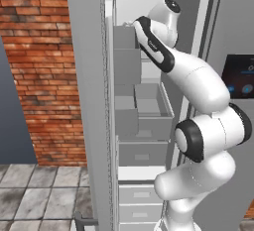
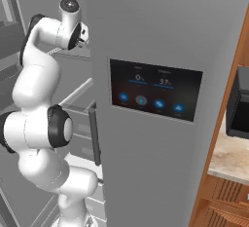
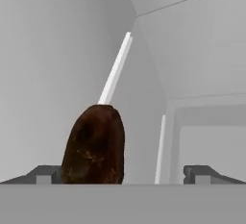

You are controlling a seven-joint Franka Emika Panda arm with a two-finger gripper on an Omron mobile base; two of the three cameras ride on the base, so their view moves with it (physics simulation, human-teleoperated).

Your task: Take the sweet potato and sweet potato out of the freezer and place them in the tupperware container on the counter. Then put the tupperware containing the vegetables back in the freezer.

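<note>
Reaching into the open freezer (image 1: 149,101), we are on the first step: fetching a sweet potato (image 3: 93,143). Our gripper (image 3: 123,175) has its fingers spread wide apart with nothing held between them yet. In the hand view the darker tuber sits just beyond the left fingertip (image 3: 45,174), in the left half of the gap and not centred in it, against the pale freezer wall. We judge the next move calls for shifting the hand left so the tuber falls midway between the fingers, then pushing forward and closing. It looks oblong, dark brown-red with a mottled, rough skin, its long axis pointing along the gripper. We cannot tell what it rests on.
</note>
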